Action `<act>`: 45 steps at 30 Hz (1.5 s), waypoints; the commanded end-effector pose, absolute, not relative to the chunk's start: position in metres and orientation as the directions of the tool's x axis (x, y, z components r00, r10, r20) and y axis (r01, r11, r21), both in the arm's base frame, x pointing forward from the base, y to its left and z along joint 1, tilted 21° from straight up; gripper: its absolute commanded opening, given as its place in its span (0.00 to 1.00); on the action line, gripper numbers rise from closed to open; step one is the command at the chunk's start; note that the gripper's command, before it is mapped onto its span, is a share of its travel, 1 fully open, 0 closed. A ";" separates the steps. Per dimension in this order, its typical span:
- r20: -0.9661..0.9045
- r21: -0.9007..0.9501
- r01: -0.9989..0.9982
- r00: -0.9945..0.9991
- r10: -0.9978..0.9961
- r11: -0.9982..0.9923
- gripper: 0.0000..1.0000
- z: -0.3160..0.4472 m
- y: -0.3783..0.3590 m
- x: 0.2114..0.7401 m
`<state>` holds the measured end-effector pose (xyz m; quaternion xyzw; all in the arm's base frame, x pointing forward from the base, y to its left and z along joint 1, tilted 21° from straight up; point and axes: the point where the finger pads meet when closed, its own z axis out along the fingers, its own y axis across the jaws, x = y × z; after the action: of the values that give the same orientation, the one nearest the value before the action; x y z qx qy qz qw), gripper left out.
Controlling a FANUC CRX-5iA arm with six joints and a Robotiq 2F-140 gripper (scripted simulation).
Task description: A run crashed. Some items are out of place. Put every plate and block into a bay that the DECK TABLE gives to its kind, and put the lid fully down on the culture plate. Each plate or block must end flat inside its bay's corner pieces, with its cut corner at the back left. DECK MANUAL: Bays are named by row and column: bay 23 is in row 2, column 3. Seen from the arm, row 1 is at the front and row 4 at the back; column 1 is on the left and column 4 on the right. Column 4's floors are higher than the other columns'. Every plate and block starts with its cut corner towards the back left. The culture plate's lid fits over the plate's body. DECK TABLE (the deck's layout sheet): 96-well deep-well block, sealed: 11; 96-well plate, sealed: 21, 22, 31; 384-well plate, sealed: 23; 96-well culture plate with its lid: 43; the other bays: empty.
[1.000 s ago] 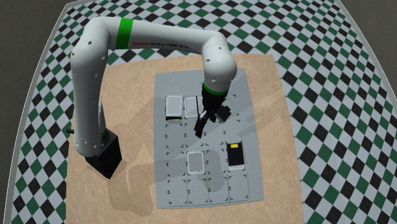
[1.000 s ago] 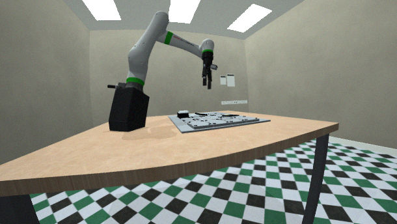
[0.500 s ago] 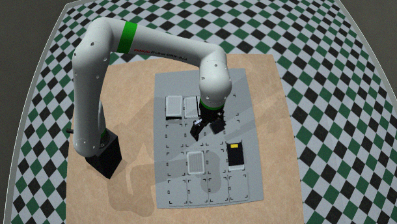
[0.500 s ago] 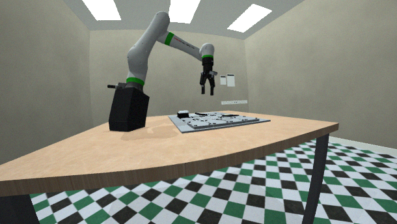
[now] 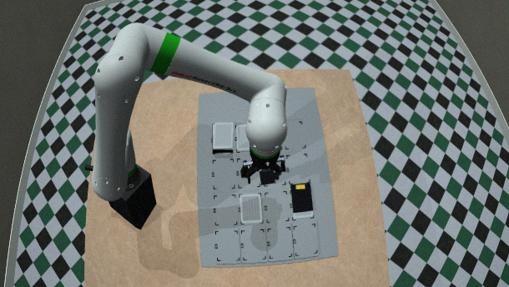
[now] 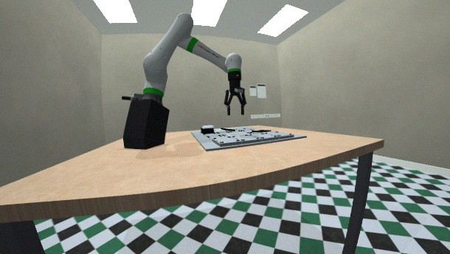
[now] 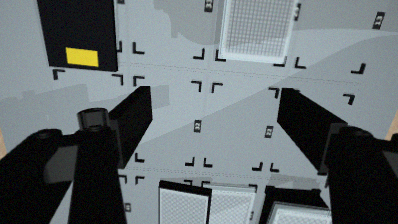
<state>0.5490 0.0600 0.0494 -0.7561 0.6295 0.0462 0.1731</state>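
My gripper (image 5: 264, 173) (image 6: 234, 107) (image 7: 215, 104) is open and empty. It hangs high over the middle of the grey deck (image 5: 321, 234) (image 6: 295, 137) (image 7: 165, 30). A white fine-grid plate (image 5: 251, 208) (image 7: 257, 27) lies flat in a bay. A black plate with a yellow label (image 5: 301, 196) (image 7: 77, 32) lies two bay columns away from it, with a white rim showing at one end. A white-topped plate (image 5: 223, 136) (image 7: 184, 206) sits at the deck's other end, with a second plate (image 5: 241, 138) (image 7: 231, 204) next to it, partly hidden by the arm. A third plate (image 7: 295, 214) shows in the wrist view.
The arm's black base (image 5: 133, 200) (image 6: 145, 123) stands on the wooden table (image 5: 117, 250) (image 6: 184, 173) beside the deck. A dark block (image 6: 207, 129) rises at the deck's far left corner in the exterior view. Black corner marks outline the bays.
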 end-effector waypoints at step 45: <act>-0.303 -0.199 -0.978 0.127 -0.945 -0.067 1.00 0.061 0.120 0.473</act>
<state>0.4830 0.1122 0.0572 -0.7292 0.6589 0.0476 0.1783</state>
